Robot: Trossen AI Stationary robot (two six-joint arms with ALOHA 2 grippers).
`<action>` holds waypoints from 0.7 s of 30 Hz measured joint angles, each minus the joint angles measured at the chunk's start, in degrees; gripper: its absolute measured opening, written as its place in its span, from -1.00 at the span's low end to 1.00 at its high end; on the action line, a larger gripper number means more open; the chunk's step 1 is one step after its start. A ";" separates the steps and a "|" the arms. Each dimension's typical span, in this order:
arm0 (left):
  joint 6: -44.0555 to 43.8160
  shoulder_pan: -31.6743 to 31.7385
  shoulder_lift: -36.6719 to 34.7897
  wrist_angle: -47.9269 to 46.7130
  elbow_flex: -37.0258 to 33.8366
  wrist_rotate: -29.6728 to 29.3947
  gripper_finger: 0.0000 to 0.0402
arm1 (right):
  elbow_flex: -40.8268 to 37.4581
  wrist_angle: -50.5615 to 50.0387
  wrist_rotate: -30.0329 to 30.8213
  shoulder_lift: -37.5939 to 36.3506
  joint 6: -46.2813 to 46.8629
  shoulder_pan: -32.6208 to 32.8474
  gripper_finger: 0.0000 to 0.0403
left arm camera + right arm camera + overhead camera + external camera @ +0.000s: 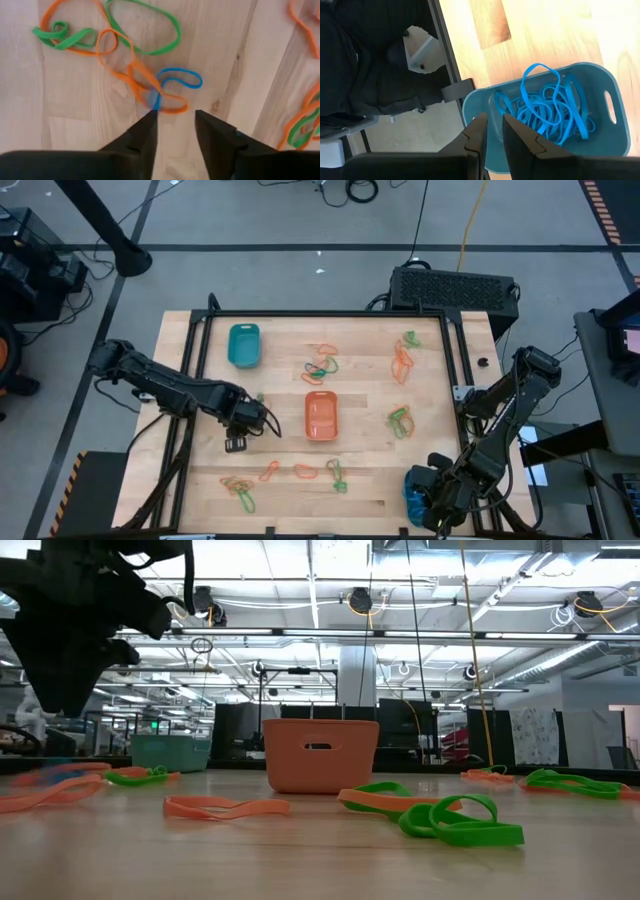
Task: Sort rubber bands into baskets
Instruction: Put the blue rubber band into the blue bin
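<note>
Rubber bands (pixel 150 85): strewn in small tangles across the wooden surface (pixel 370 480); under the left wrist camera, an orange, green and blue knot lying flat, the blue loop (pixel 180 79) crossing an orange one.
Blue batch: a heap of blue bands (pixel 552 107) already lying in the teal basket (pixel 602 80) at the near right corner, likely the colour bin for blue.
Other baskets: orange basket (pixel 320 416) mid-surface, second teal basket (pixel 243 345) toward the far left; contents not visible from above.
Left hand (pixel 175 120): low over the tangle, fingers spread apart with a clear gap, tips still some way above the blue-orange crossing, holding nothing; probably lined up to pick out the blue loop.
Right hand (pixel 491 131): hanging over the rim of the teal basket with the blue heap, fingers nearly together with only a thin slit, nothing seen between them.
Progress: judged mid-task, many bands left unsorted.
</note>
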 joint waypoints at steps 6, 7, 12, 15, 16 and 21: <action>1.17 -0.80 0.01 4.03 -0.31 -0.33 -0.12 | 0.00 -0.02 0.05 0.00 0.17 -0.02 -0.74; 1.58 -1.36 0.01 5.67 -0.66 0.10 -0.12 | 0.00 -0.02 0.24 0.00 0.17 -0.02 -0.74; 3.01 -3.91 0.83 12.71 -2.85 0.10 -0.11 | 0.00 -0.02 2.27 0.00 -0.30 -0.03 -0.74; 2.58 -4.55 2.42 12.56 -4.21 -0.20 -0.11 | 0.02 -0.02 3.15 0.00 -0.80 -0.78 -0.74; 2.55 -4.71 3.01 12.57 -4.81 -0.20 -0.11 | 0.02 0.00 3.29 -0.02 -1.17 -1.24 -0.74; 2.58 -4.86 7.30 12.64 -5.84 -0.24 -0.11 | 0.02 0.45 10.09 -0.11 -7.13 -3.88 -0.74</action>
